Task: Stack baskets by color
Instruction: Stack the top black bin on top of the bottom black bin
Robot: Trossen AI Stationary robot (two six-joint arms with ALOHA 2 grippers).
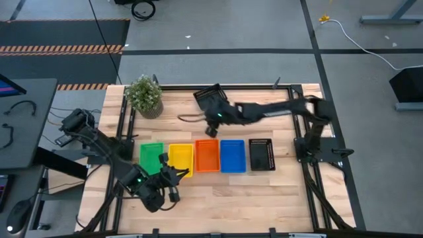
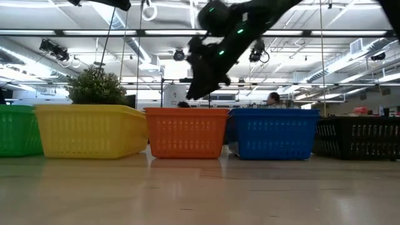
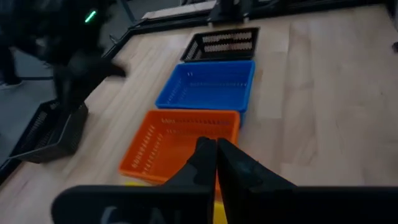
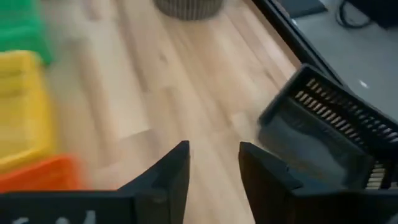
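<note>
Five baskets stand in a row on the table: green (image 1: 151,157), yellow (image 1: 180,157), orange (image 1: 207,155), blue (image 1: 232,155) and black (image 1: 262,154). A second black basket (image 1: 210,98) sits askew near the table's far edge, also seen in the right wrist view (image 4: 336,134). My right gripper (image 1: 208,125) (image 4: 214,162) hangs open between that basket and the row, above the table, with nothing between its fingers. My left gripper (image 1: 177,177) (image 3: 216,155) is shut and empty, by the near side of the yellow basket, pointing over the orange basket (image 3: 180,143).
A potted green plant (image 1: 144,94) stands at the table's far left corner. A dark metal frame (image 1: 125,119) runs along the table's edges. Bare wood lies on the near side of the row and between the row and the far black basket.
</note>
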